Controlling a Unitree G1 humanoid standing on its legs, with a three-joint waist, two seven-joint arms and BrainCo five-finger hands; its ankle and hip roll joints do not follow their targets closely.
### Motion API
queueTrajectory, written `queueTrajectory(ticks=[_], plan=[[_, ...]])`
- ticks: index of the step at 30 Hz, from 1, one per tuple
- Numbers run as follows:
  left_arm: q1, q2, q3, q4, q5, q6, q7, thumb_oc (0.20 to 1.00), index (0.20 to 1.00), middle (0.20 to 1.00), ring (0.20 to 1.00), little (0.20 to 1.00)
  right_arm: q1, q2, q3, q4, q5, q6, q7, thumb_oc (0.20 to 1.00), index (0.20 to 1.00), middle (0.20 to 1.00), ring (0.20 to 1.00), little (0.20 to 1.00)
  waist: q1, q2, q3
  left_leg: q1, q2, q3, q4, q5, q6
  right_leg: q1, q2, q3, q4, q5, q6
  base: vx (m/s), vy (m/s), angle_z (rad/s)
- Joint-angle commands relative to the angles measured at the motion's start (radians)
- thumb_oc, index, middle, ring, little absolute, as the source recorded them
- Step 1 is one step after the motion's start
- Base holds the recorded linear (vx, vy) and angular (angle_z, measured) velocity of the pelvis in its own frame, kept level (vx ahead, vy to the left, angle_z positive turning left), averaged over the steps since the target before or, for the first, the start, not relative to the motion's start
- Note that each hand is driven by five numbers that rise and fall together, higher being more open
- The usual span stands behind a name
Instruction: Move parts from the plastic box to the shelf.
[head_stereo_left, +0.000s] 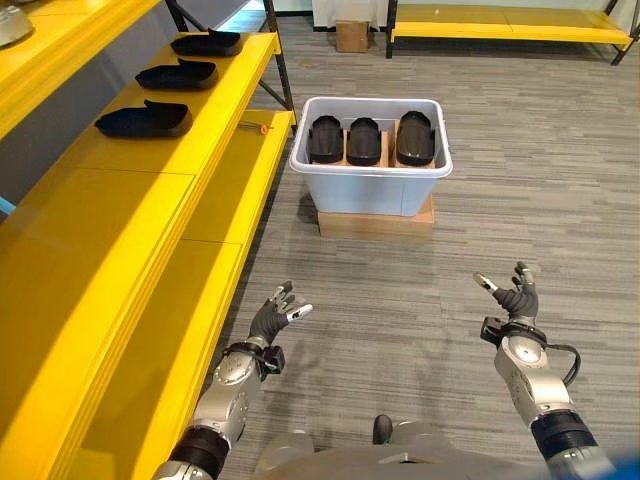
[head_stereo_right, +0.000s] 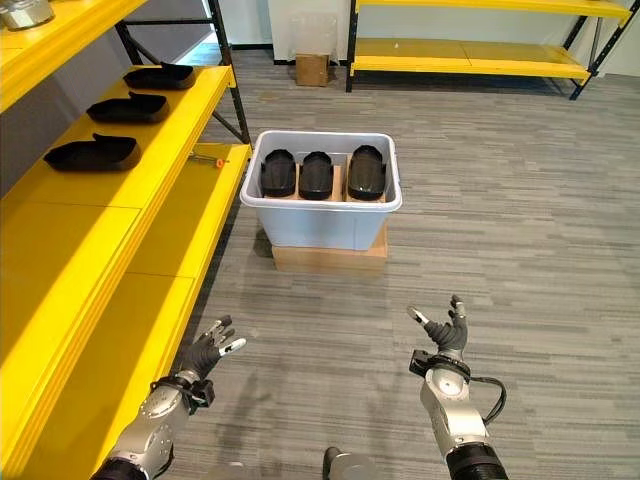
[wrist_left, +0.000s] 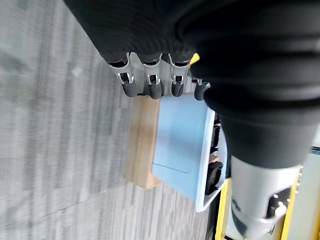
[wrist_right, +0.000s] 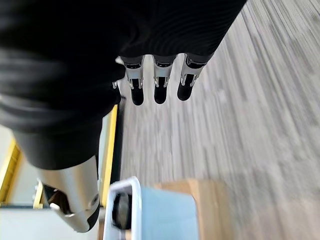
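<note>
**Parts lie ahead of both empty hands, long axes pointing away**

Parts still to move stand in the plastic box (head_stereo_left: 371, 180), straight ahead on a wooden block (head_stereo_left: 376, 220) on the floor. Going left to right: the yellow shelf (head_stereo_left: 150, 180) runs along the robot's left and already carries three dark parts (head_stereo_left: 143, 120) in a row. The left hand (head_stereo_left: 272, 316) hangs low beside the shelf edge, fingers loosely spread, holding nothing. In the box, three parts (head_stereo_left: 363, 140) sit side by side, each with its long axis running away from the robot. The right hand (head_stereo_left: 513, 297) is likewise relaxed and empty. Both hands are well short of the box; the left looks slightly nearer, and nearer the shelf.
</note>
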Motion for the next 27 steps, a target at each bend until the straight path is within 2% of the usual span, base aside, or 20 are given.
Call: queueTrajectory(ticks=[1,3,4,6,8,9,10,12,13,14,15,17,20,23,24,27], plan=[[-0.013,0.025,-0.015,-0.073,-0.018,-0.082,0.036,1.000,1.000,1.000,1.000,1.000,0.023,-0.007,-0.027,-0.029,-0.028,-0.028,-0.018,1.000,1.000,1.000,1.000,1.000,-0.014,-0.024,-0.039,0.112,0.001,0.023,0.153,0.039,-0.050,0.113,0.026,-0.012,-0.440,0.191,0.044,0.23,-0.117,-0.14],[-0.015,0.022,-0.014,-0.070,-0.015,-0.093,0.041,1.000,1.000,1.000,1.000,1.000,0.035,-0.007,-0.025,-0.030,-0.025,-0.029,-0.012,1.000,1.000,1.000,1.000,1.000,-0.021,-0.026,-0.044,0.099,0.006,0.029,0.234,0.075,-0.063,0.117,0.029,-0.013,-0.437,0.182,0.031,0.17,-0.110,0.20],[-0.015,0.020,-0.011,-0.072,-0.011,-0.104,0.051,1.000,1.000,1.000,1.000,1.000,0.046,-0.006,-0.021,-0.030,-0.027,-0.037,-0.006,1.000,1.000,1.000,1.000,1.000,-0.025,-0.031,-0.045,0.075,0.009,0.033,0.315,0.095,-0.067,0.122,0.028,-0.013,-0.434,0.176,0.022,0.13,-0.114,0.31],[-0.014,0.020,0.003,-0.079,-0.004,-0.110,0.071,1.000,1.000,1.000,1.000,1.000,0.060,-0.002,-0.015,-0.035,-0.029,-0.042,-0.006,1.000,1.000,1.000,1.000,1.000,-0.025,-0.039,-0.038,0.010,0.015,0.044,0.406,0.077,-0.053,0.135,0.027,-0.005,-0.426,0.169,0.018,0.13,-0.098,0.18],[-0.016,0.025,0.016,-0.078,-0.008,-0.119,0.089,1.000,1.000,1.000,1.000,1.000,0.062,0.002,-0.015,-0.027,-0.020,-0.050,0.000,1.000,1.000,1.000,1.000,1.000,-0.023,-0.039,-0.031,-0.017,0.022,0.060,0.376,0.049,-0.039,0.147,0.031,0.005,-0.417,0.160,0.023,0.12,-0.030,0.11],[-0.014,0.032,0.027,-0.083,-0.006,-0.122,0.096,1.000,1.000,1.000,1.000,1.000,0.061,0.005,-0.017,-0.025,-0.020,-0.050,0.004,1.000,1.000,1.000,1.000,1.000,-0.021,-0.039,-0.026,-0.020,0.033,0.077,0.331,0.027,-0.028,0.154,0.032,0.009,-0.409,0.151,0.027,0.13,0.018,-0.12],[-0.010,0.042,0.040,-0.093,-0.006,-0.121,0.108,1.000,1.000,1.000,1.000,1.000,0.057,0.010,-0.021,-0.025,-0.026,-0.046,0.013,1.000,1.000,1.000,1.000,1.000,-0.020,-0.040,-0.022,-0.018,0.054,0.111,0.234,-0.003,-0.008,0.161,0.033,0.011,-0.399,0.142,0.033,0.16,0.043,-0.16],[-0.008,0.051,0.057,-0.103,-0.012,-0.117,0.118,1.000,1.000,1.000,1.000,1.000,0.045,0.014,-0.023,-0.027,-0.028,-0.036,0.018,1.000,1.000,1.000,1.000,1.000,-0.015,-0.045,-0.010,-0.023,0.074,0.154,0.082,-0.029,0.014,0.175,0.030,0.019,-0.392,0.135,0.043,0.14,0.114,-0.15],[-0.010,0.052,0.064,-0.101,-0.007,-0.124,0.129,1.000,1.000,1.000,1.000,1.000,0.036,0.012,-0.018,-0.025,-0.023,-0.033,0.013,1.000,1.000,1.000,1.000,1.000,-0.009,-0.044,-0.002,-0.039,0.074,0.155,-0.026,-0.028,0.013,0.193,0.028,0.026,-0.394,0.129,0.053,0.11,0.169,-0.24],[-0.014,0.052,0.068,-0.095,-0.005,-0.129,0.133,1.000,1.000,1.000,1.000,1.000,0.030,0.010,-0.014,-0.020,-0.020,-0.035,0.011,1.000,1.000,1.000,1.000,1.000,-0.002,-0.046,-0.002,-0.053,0.069,0.149,-0.084,-0.025,0.014,0.201,0.025,0.034,-0.400,0.130,0.059,0.14,0.200,0.24],[-0.016,0.049,0.072,-0.091,-0.007,-0.132,0.139,1.000,1.000,1.000,1.000,1.000,0.028,0.009,-0.006,-0.018,-0.020,-0.037,0.010,1.000,1.000,1.000,1.000,1.000,0.005,-0.042,0.000,-0.059,0.068,0.125,-0.179,-0.012,0.011,0.216,0.026,0.044,-0.409,0.128,0.068,0.16,0.200,0.44],[-0.015,0.042,0.088,-0.081,-0.012,-0.139,0.159,1.000,1.000,1.000,1.000,1.000,0.028,0.004,0.006,-0.023,-0.018,-0.032,0.015,1.000,1.000,1.000,1.000,1.000,0.020,-0.035,-0.001,-0.064,0.081,0.070,-0.339,0.041,-0.006,0.251,0.027,0.075,-0.437,0.129,0.084,0.24,0.243,-0.07],[-0.015,0.037,0.112,-0.049,-0.015,-0.165,0.167,1.000,1.000,1.000,1.000,1.000,0.028,0.008,0.021,-0.028,-0.024,-0.023,0.026,1.000,1.000,1.000,1.000,1.000,0.026,-0.029,-0.007,-0.025,0.076,0.037,-0.432,0.033,-0.006,0.265,0.009,0.089,-0.438,0.115,0.104,0.20,0.230,-0.62],[-0.021,0.034,0.109,-0.039,-0.003,-0.168,0.168,1.000,1.000,1.000,1.000,1.000,0.037,0.009,0.012,-0.031,-0.011,-0.021,0.045,1.000,1.000,1.000,1.000,1.000,0.020,-0.021,-0.008,0.020,0.071,0.041,-0.459,0.024,-0.005,0.249,0.008,0.074,-0.411,0.105,0.107,0.15,0.248,-0.71],[-0.024,0.040,0.099,-0.042,0.003,-0.163,0.182,1.000,1.000,1.000,1.000,1.000,0.036,0.025,0.011,-0.045,-0.014,-0.015,0.050,1.000,1.000,1.000,1.000,1.000,0.023,-0.020,-0.006,0.059,0.037,0.033,-0.473,-0.011,0.016,0.218,0.002,0.058,-0.377,0.101,0.115,0.14,0.276,-0.18],[-0.019,0.049,0.094,-0.054,0.016,-0.148,0.178,1.000,1.000,1.000,1.000,1.000,0.025,0.039,0.011,-0.062,-0.004,-0.004,0.044,1.000,1.000,1.000,1.000,1.000,0.035,-0.024,-0.003,0.082,0.012,0.019,-0.496,-0.030,0.036,0.198,0.000,0.058,-0.366,0.108,0.125,0.10,0.188,0.16]])
